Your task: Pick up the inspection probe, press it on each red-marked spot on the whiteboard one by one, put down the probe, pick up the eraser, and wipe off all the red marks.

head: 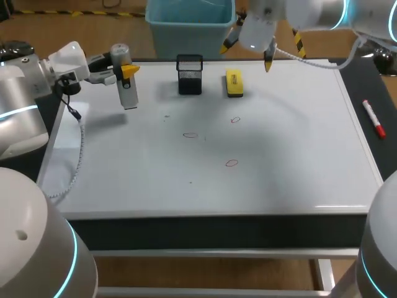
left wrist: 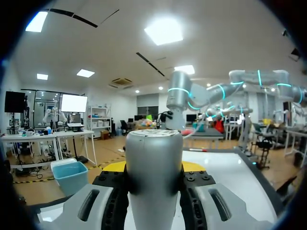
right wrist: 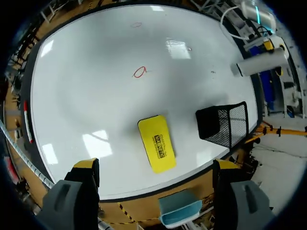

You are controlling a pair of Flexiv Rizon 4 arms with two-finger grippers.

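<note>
My left gripper [head: 127, 71] is shut on the grey cylindrical inspection probe [head: 126, 87], holding it roughly upright over the back left of the whiteboard [head: 279, 155]. In the left wrist view the probe [left wrist: 153, 187] fills the space between the fingers of the left gripper [left wrist: 153, 167]. Three red marks [head: 235, 120] [head: 190, 135] [head: 231, 163] lie mid-board. The yellow eraser [head: 234, 82] rests near the back edge. My right gripper [head: 250, 45] hangs open above and behind it; in the right wrist view the eraser [right wrist: 157, 143] lies below the open right gripper [right wrist: 156, 165].
A black mesh holder [head: 189, 74] stands left of the eraser. Behind the back edge sits a blue bin [head: 189, 25]. A red marker [head: 373, 118] lies on the dark strip right of the board. A cable [head: 77, 155] trails from my left arm over the board's left edge.
</note>
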